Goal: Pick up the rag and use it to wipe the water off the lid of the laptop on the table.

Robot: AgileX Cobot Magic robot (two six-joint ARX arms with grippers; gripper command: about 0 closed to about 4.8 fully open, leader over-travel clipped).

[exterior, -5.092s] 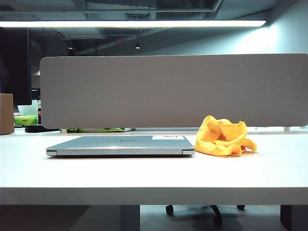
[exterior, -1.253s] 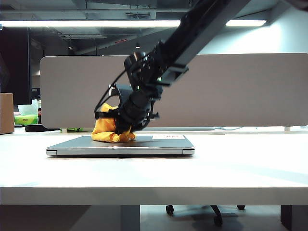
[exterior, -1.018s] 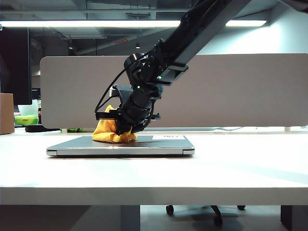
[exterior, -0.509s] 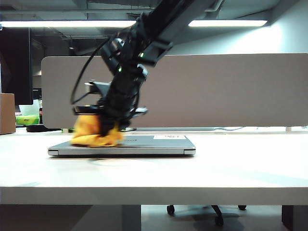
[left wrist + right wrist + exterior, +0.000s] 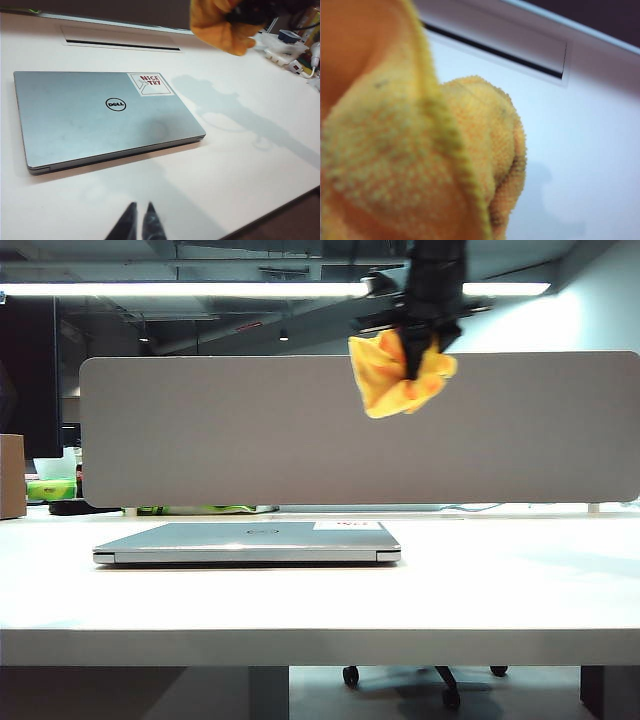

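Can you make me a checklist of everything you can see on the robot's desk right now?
Surface: white table, smooth.
Job's things: silver laptop shut, lying flat; its lid shows faint smudges; the yellow rag hangs high above the table, off the laptop.
Clutter: white sticker on the lid corner.
Grippers: right gripper raised, shut on the rag; left gripper also raised, tips together, holding nothing.
Cables: plugs and a power strip at the table's far side.
Surroundings: grey divider panel, ceiling light, cardboard box.
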